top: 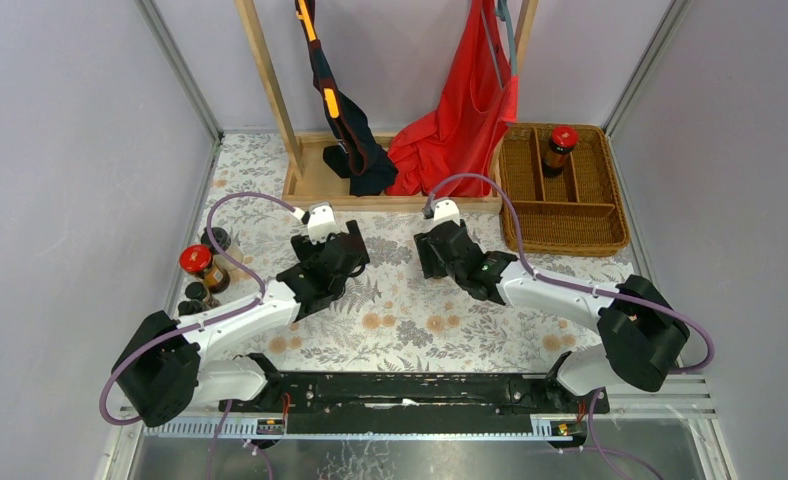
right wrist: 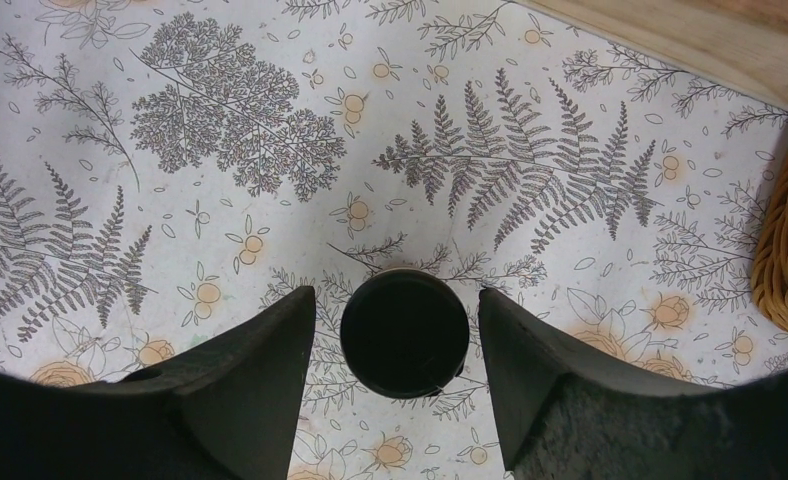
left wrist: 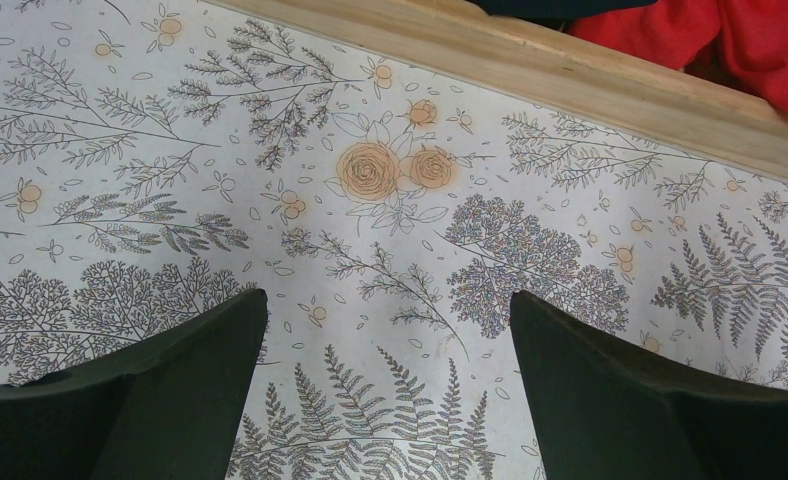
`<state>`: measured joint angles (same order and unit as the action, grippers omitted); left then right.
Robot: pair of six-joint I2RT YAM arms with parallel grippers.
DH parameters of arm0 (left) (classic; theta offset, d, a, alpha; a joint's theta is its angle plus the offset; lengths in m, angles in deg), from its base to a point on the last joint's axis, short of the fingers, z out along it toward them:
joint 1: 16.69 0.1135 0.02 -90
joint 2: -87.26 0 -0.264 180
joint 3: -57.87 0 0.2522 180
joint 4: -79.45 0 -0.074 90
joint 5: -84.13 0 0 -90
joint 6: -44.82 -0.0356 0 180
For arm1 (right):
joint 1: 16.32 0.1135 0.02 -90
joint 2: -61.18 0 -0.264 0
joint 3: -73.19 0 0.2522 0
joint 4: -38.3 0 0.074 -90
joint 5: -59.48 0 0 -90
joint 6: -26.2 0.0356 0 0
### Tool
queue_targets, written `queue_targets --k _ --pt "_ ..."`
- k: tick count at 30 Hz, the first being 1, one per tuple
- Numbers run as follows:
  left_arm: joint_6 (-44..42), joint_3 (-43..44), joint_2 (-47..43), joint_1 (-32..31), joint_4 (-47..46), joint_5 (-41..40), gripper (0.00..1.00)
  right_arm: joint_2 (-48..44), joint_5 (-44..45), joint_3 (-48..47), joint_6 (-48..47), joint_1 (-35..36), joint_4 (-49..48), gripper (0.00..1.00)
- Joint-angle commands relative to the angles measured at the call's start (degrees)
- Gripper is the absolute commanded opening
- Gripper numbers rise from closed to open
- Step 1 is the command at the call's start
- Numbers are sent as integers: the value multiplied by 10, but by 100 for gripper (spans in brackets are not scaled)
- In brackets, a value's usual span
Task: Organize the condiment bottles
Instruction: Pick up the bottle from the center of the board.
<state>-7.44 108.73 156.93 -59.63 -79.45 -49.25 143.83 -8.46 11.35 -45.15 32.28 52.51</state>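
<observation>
top external view: only one dark glass jar with a red lid (top: 561, 143) stands in the middle slot of the brown woven basket (top: 560, 226). the other dark red-lidded jar (top: 197, 264) and some small black-capped bottles (top: 216, 239) sit far off by the left edge. the right gripper (right wrist: 398, 292) has its jaws apart on both sides of a round black bottle cap (right wrist: 404, 335), not squeezing it. the left gripper (left wrist: 388, 300) is wide apart and holds nothing. most of the job looks left to do.

- Top external: high and behind, looking down across the whole surface (top: 400, 320).
- Left wrist: close above the surface, facing down past the left pincer (left wrist: 385, 300).
- Right wrist: equally close, facing down; both wrist views share the wooden frame (right wrist: 690, 40) edge.
</observation>
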Motion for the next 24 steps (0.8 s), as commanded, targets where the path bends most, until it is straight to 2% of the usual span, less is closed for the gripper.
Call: queue_targets --k 1,13,24 --pt "-2 -7 -1 6 -27 1 91 -18 31 10 9 8 -32 67" --pt "-1 -5 6 6 -28 1 91 -25 49 43 19 18 -66 65" --pt "0 -5 7 6 -28 1 91 -35 109 57 14 44 -85 65"
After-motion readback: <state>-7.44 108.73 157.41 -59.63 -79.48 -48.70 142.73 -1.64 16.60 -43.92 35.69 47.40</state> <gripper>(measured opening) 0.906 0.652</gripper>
